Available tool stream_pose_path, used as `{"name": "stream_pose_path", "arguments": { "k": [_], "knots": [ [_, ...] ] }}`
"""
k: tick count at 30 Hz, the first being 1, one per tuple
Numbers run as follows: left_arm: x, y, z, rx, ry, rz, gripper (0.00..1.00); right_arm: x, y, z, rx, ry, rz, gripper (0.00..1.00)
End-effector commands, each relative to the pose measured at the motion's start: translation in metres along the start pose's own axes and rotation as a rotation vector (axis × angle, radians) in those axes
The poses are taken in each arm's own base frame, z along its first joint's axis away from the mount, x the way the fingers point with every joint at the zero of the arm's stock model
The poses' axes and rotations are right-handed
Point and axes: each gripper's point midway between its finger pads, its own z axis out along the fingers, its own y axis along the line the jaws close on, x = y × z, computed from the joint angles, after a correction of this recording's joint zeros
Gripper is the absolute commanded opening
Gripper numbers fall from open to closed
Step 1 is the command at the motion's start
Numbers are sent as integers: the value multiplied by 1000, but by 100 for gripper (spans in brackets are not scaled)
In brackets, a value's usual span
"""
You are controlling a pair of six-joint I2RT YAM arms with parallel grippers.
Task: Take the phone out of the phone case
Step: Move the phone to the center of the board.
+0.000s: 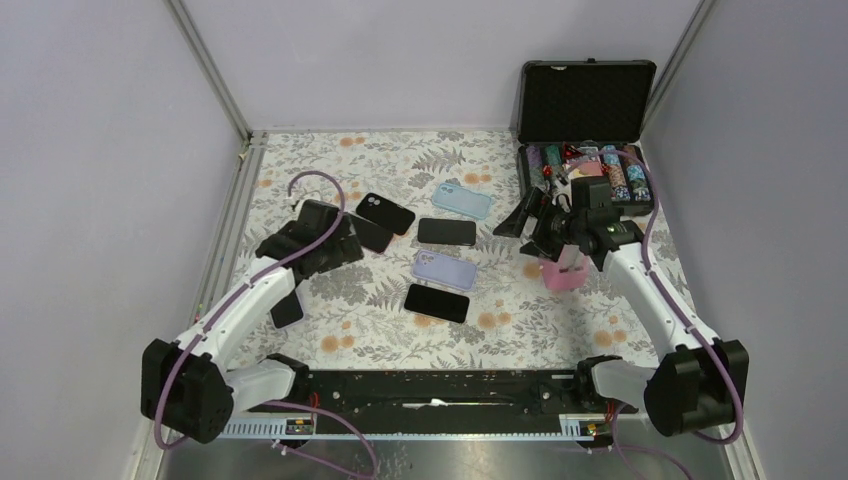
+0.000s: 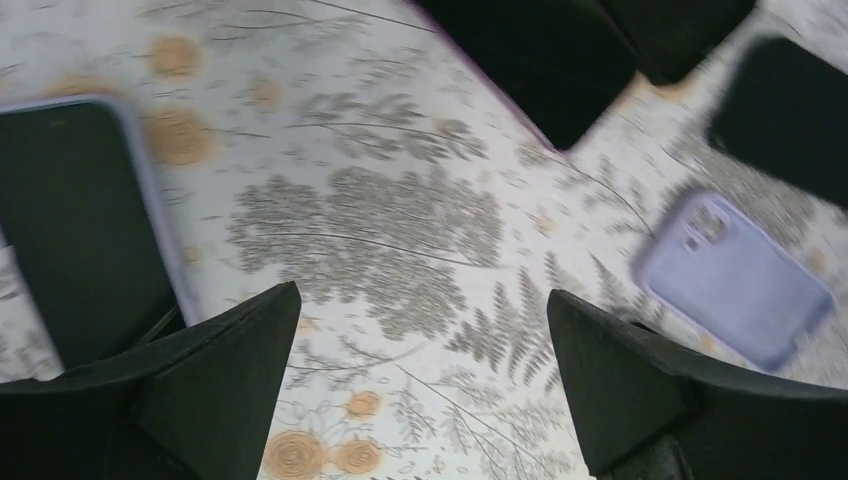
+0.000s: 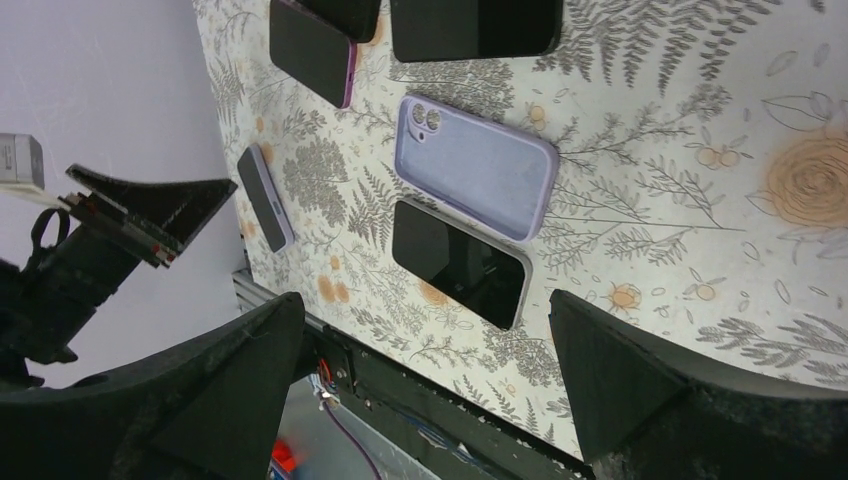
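Left gripper point(image 2: 422, 292) hangs open, empty. The cased phone point(image 2: 85, 220) lies just beside it, toward the table's point(image 2: 400, 230) near left corner.

The lilac phone case point(image 3: 480, 175) looks matt, the phone point(image 3: 460, 265) glossy.

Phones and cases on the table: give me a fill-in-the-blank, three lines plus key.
1. The left pincer and the right pincer grip nothing; their jaws stand ____.
2. Between the upper black phone and the lower black phone lies a case coloured ____.
3. The carry case, lid up, sits at the far ____ corner of the table.

Missing words: open; lilac; right.
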Motion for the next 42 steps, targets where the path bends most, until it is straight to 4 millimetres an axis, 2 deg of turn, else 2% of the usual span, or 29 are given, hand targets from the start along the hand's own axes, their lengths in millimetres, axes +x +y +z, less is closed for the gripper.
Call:
{"name": "stream_pose_path", "arguments": {
  "k": [1,9,13,18,22,28,31,36,42],
  "knots": [
    [-8,63,1,-236,-45,-167,99,-7,35,6,-91,13,-71,100],
    [4,163,20,-481,7,-476,99,-3,49,19,-135,51,-39,100],
    [1,191,29,-500,8,-644,99,-1,53,18,-148,74,-41,100],
    [-3,199,37,-476,-9,-731,99,0,56,16,-152,92,-42,100],
    [15,207,45,-507,-20,-818,99,1,62,13,-171,109,-33,100],
    [21,232,33,-623,-80,-870,99,5,60,9,-168,109,-49,100],
    [19,227,40,-568,-71,-882,99,8,58,9,-164,113,-43,100],
    [10,193,70,-291,-118,-925,98,7,60,6,-171,106,-49,100],
    [4,169,70,-119,-156,-938,98,5,60,5,-167,93,-49,100]
  ]
}}
